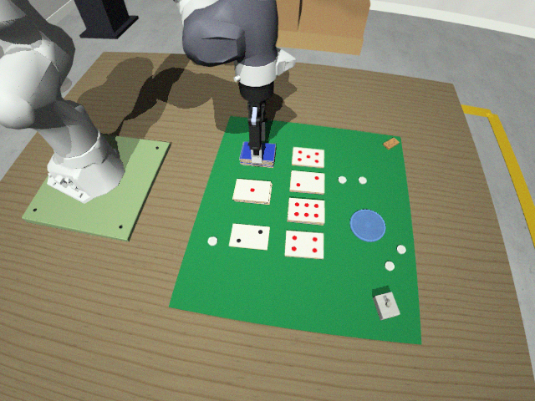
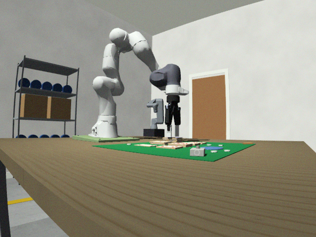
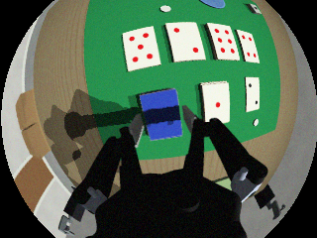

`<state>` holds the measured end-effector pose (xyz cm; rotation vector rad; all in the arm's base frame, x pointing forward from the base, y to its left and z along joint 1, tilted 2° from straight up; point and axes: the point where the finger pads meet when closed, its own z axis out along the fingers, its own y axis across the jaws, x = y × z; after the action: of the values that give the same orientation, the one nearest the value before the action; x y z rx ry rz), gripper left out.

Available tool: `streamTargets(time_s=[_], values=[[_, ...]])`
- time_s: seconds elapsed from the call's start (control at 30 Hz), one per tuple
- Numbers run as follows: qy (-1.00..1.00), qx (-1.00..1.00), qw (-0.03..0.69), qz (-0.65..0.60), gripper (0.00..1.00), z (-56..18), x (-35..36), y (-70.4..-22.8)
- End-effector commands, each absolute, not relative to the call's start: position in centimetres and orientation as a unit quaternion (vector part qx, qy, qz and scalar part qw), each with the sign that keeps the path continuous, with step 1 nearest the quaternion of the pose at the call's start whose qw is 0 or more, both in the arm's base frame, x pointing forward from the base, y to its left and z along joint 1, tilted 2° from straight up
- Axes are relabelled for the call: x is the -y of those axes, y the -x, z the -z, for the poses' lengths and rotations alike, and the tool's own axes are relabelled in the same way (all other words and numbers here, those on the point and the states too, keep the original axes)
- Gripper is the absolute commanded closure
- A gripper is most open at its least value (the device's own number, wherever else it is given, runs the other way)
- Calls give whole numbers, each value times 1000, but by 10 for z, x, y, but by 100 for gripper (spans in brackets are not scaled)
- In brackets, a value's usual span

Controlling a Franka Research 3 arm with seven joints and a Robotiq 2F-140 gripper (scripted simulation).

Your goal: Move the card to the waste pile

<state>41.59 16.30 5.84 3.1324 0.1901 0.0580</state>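
The face-down stock (image 1: 257, 155) is a short stack with a blue back at the near corner of the green mat (image 1: 302, 224); it also shows in the wrist view (image 3: 160, 114). The waste pile (image 1: 252, 190), a thinner stack topped by a card with one red dot, lies beside it (image 3: 216, 101). My gripper (image 1: 257, 156) points straight down over the stock, half open, with one finger on each side of the top card (image 3: 164, 125). In the side view the fingertips (image 2: 171, 133) stand just above the stack. Nothing is held.
A card with two black dots (image 1: 249, 236) lies past the waste pile. A column of red-dotted cards (image 1: 307, 202) lies alongside. White chips (image 1: 352, 180), a blue disc (image 1: 367, 225), a small grey block (image 1: 385, 304) and a cork piece (image 1: 390, 143) also sit on the mat.
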Motion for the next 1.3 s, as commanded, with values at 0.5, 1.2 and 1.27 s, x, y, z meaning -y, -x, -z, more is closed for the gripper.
streamTargets(time_s=[0.5, 1.2, 1.27], values=[[-998, -57, 2, -18, 50, -54, -161, -416], [-998, -57, 2, -18, 57, -54, -161, -416], [-998, -57, 2, -18, 57, -54, -161, -416]])
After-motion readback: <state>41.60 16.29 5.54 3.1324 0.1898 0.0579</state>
